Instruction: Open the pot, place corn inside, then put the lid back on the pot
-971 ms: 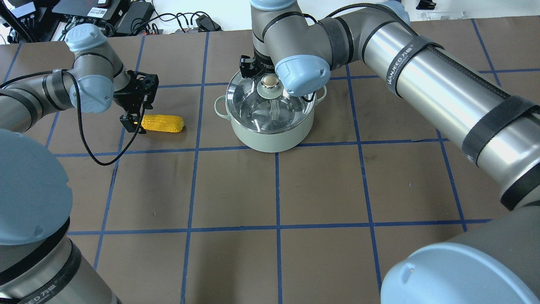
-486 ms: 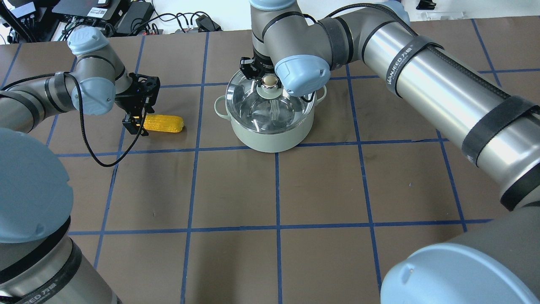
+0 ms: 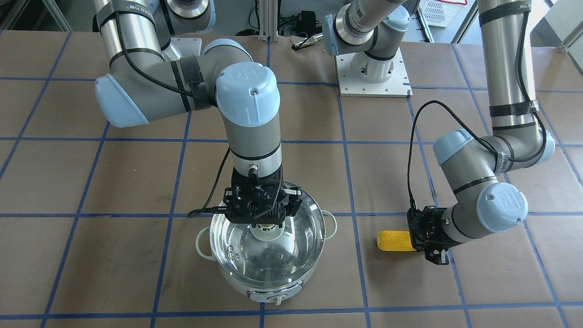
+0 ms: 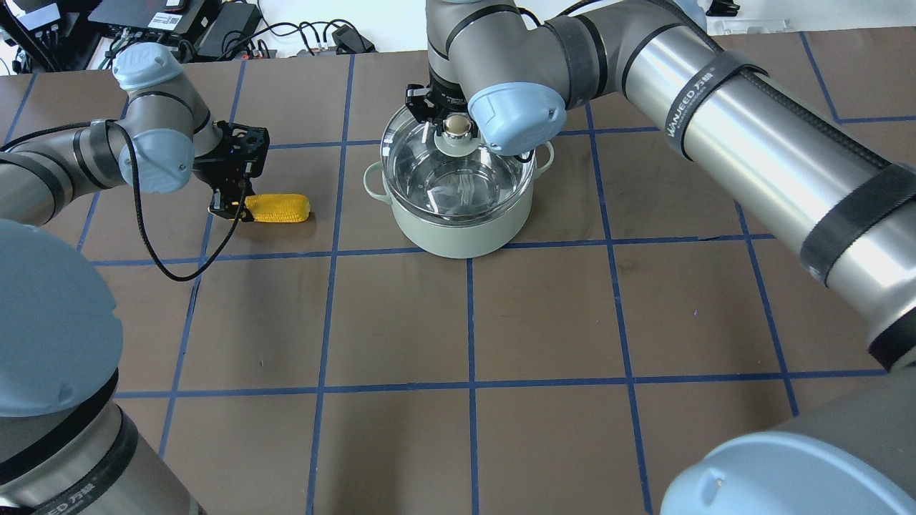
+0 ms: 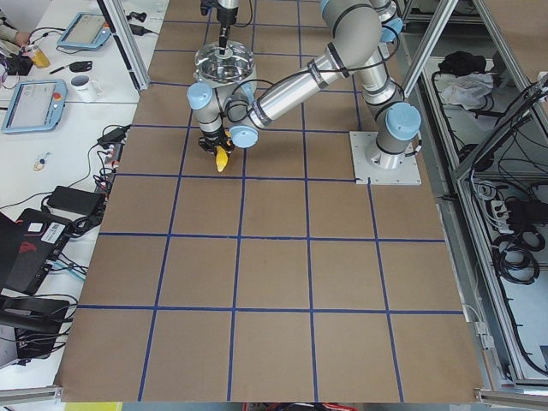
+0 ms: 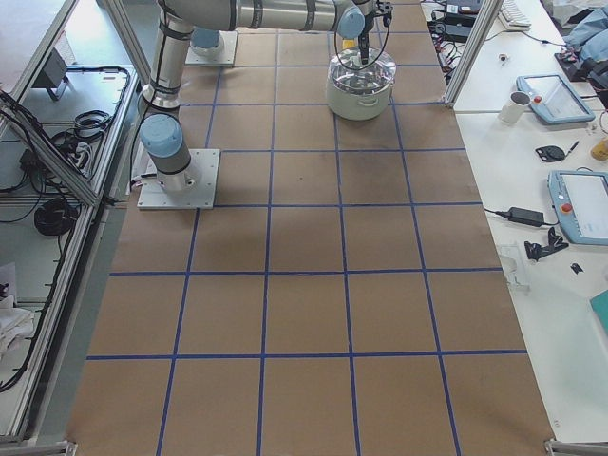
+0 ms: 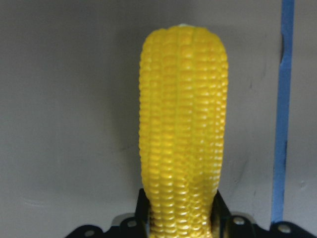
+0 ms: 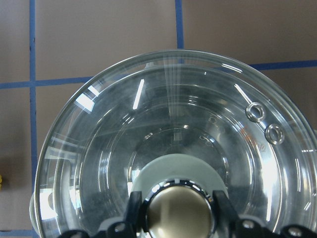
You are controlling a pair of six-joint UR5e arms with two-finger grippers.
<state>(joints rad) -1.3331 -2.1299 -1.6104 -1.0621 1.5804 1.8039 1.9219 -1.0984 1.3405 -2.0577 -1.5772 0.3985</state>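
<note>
The pale green pot [image 4: 458, 232] stands at the table's far middle. My right gripper [image 4: 454, 126] is shut on the tan knob [image 8: 181, 213] of the glass lid [image 4: 429, 168] and holds it slightly above the pot's rim. The lid also shows in the front view [image 3: 237, 241] under that gripper [image 3: 264, 224]. The yellow corn [image 4: 280, 208] lies left of the pot. My left gripper [image 4: 230, 207] is closing on its left end. The left wrist view shows the corn [image 7: 183, 124] between the fingers. I cannot tell whether it is off the table.
The brown table [image 4: 458, 329] has blue tape grid lines. A black cable [image 4: 143, 229] loops from my left wrist over the table. Cables and electronics [image 4: 179, 21] lie beyond the far edge.
The right gripper has lifted the lid a little off the pot's rim. The left gripper has begun to close on the corn's left end.
</note>
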